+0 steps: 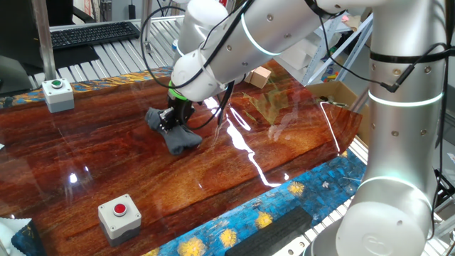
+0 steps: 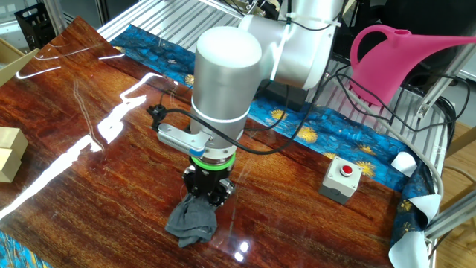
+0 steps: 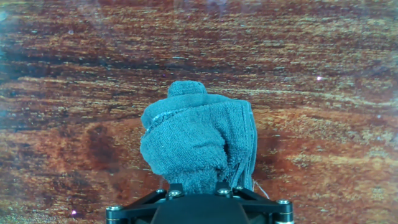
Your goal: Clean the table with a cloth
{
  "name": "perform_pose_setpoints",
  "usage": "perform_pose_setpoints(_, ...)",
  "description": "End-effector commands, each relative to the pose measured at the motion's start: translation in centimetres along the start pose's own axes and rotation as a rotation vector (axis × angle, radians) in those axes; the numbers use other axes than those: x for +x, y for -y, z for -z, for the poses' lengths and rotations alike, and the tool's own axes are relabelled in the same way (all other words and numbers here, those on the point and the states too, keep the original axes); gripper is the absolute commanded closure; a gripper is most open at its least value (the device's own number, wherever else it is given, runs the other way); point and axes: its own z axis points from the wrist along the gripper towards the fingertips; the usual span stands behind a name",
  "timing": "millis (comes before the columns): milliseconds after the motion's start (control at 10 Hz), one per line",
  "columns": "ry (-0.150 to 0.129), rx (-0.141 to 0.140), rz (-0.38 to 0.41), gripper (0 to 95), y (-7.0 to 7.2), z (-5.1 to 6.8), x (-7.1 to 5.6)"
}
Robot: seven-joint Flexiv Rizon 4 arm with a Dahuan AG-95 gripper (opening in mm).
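Note:
The table (image 1: 106,163) is a glossy reddish-brown wood top with blue and yellow patterned edges; it also shows in the other fixed view (image 2: 89,186) and the hand view (image 3: 74,74). The cloth (image 1: 174,135) is a wrinkled dark blue-grey rag lying bunched on the wood, also seen in the other fixed view (image 2: 192,222) and the hand view (image 3: 199,146). My gripper (image 1: 173,119) points straight down and is shut on the cloth, pressing it to the tabletop (image 2: 207,195). The fingertips are buried in the fabric (image 3: 196,186).
A grey box with a green button (image 1: 57,94) stands at the far left edge. A grey box with a red button (image 1: 119,215) sits at the near edge, also in the other fixed view (image 2: 342,179). Wooden blocks (image 2: 10,152) and a pink watering can (image 2: 394,59) lie beyond.

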Motion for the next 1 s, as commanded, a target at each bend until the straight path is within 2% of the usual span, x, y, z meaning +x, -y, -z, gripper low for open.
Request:
perform_pose_setpoints(100, 0.007, -0.006, 0.013, 95.0, 0.5, -0.2, -0.3)
perform_pose_setpoints(300, 0.009, -0.023, 0.028, 95.0, 1.2, -0.2, -0.6)
perform_pose_setpoints(900, 0.022, -0.040, 0.065, 95.0, 2.9, -0.1, -1.4)
perform_pose_setpoints(1000, 0.022, -0.036, 0.074, 95.0, 3.0, 0.0, -1.5)
